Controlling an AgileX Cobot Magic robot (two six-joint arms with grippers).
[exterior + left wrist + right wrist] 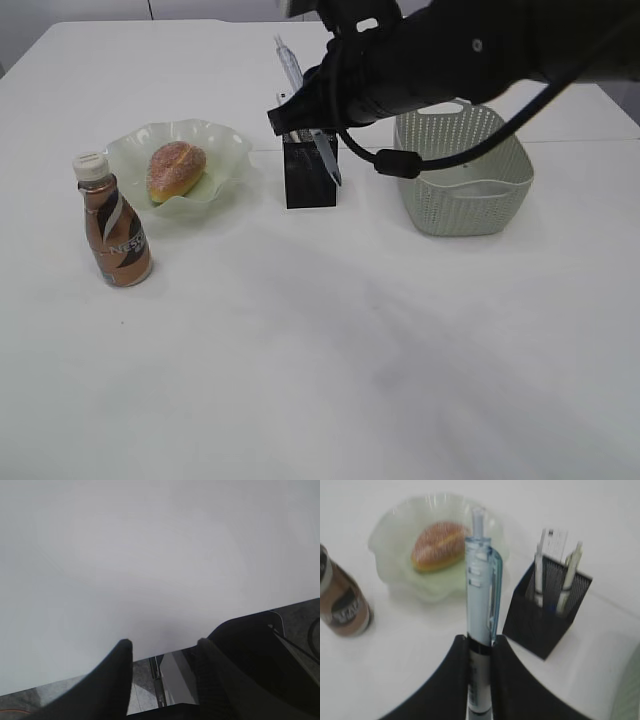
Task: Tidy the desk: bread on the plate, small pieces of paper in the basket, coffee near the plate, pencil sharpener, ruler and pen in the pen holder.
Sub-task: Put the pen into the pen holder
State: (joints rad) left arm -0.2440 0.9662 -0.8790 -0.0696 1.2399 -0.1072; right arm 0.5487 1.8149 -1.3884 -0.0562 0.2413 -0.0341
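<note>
Scene, left to right. Brown coffee bottle with white cap (112,222) stands upright at near left, just beside the pale green wavy-rimmed plate (225,140). Sugared bread roll (176,170) lies on the plate. Black mesh pen holder (310,175) sits at centre, already holding a clear ruler and slim pens. Pale green plastic basket (465,172) to the right; contents not readable.

Left gripper (162,657): out of the exterior view; wrist view shows jaws partly apart over bare white table (300,350), nothing between them.

Right gripper (481,645): clamped on the clear light-blue pen (481,592), hovering above and just left of the holder.

Pen orientation: in the right wrist view the long axis runs straight out from the jaws, clip and cap end leading. In the exterior view it looks steeply tilted, upper end far-left, lower end toward the holder. Which end is the tip: cannot tell.

Step in hand (judged): drop pen into holder. To do it well: bring the pen nearer vertical, centre the lower end over a free gap beside the ruler, lower until inside the rim, then release. Risk: catching the rim and tipping the holder.
</note>
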